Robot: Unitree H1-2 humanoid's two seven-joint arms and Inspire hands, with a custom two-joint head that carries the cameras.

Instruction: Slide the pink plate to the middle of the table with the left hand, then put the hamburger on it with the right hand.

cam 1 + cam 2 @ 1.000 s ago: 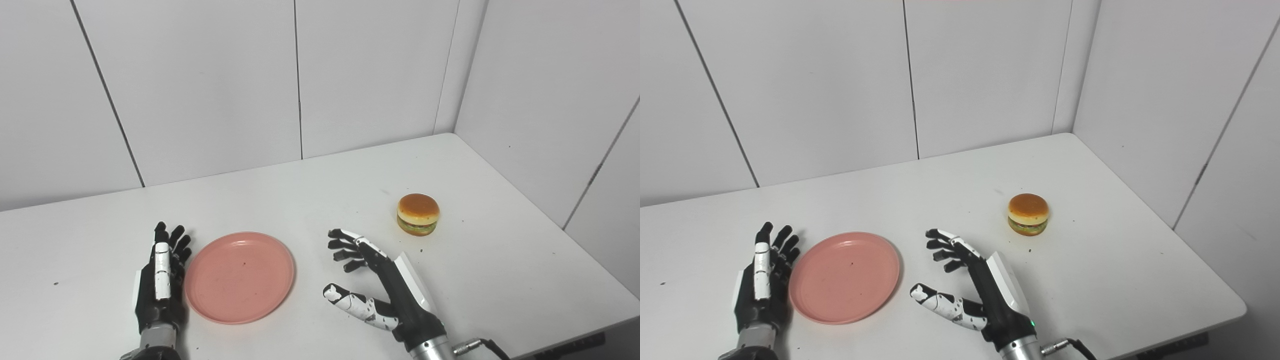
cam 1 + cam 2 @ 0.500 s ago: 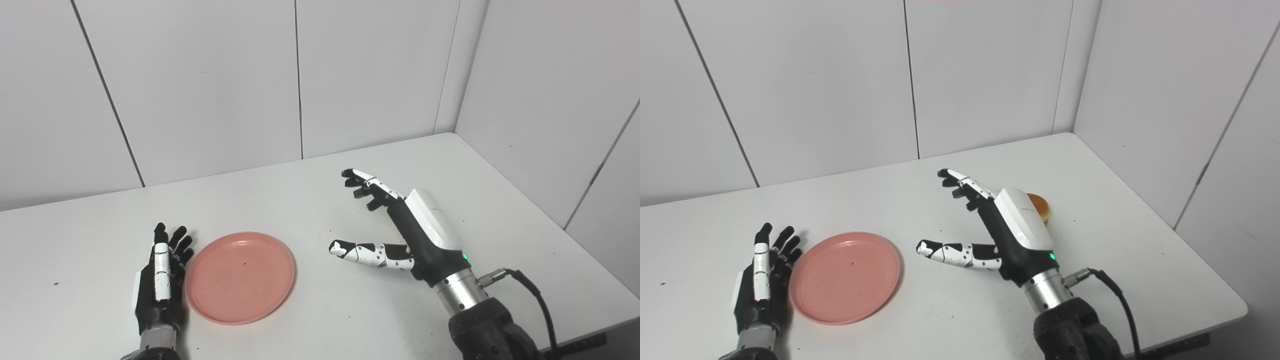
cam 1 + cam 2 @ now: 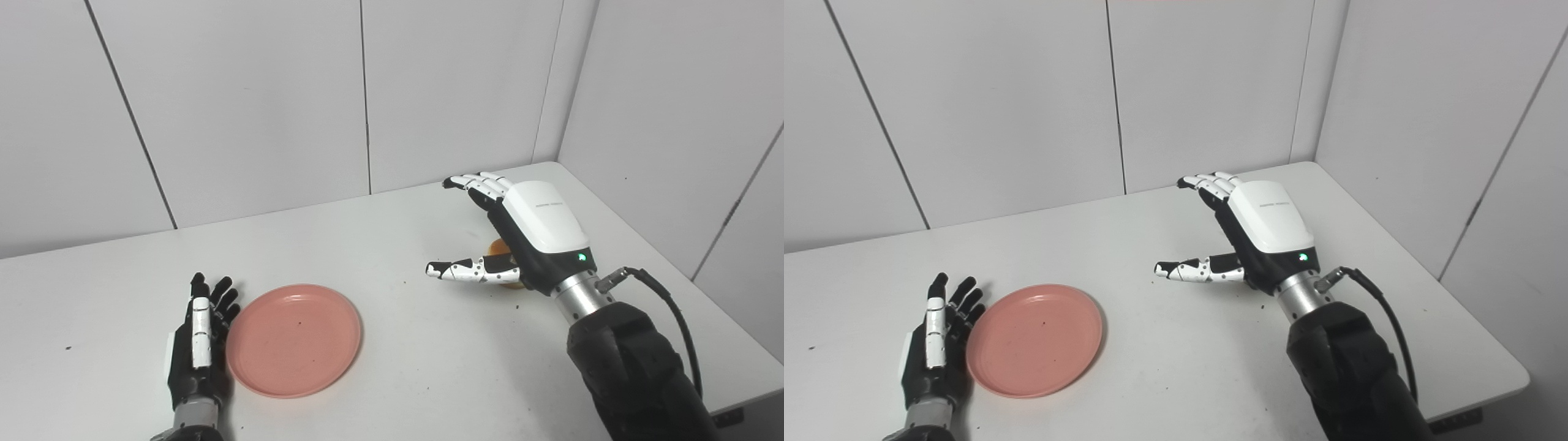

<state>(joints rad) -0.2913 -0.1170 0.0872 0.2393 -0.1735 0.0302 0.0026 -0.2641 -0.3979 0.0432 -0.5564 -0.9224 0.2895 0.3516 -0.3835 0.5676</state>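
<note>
Right robot hand, spread and empty, hangs over the burger, hiding it; closing blind could knock it toward the surface's right edge. Left robot hand lies spread beside the plate.

Bright, even overhead light — soft shadows (faint), sharp focus, no glare.

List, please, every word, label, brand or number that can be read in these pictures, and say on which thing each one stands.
On the white back cover of the right hand: one short line of small grey print, too small and blurred to read.
On the left hand, the pink plate, the hamburger, the table and the wall panels: no text, label or number shows.
</note>
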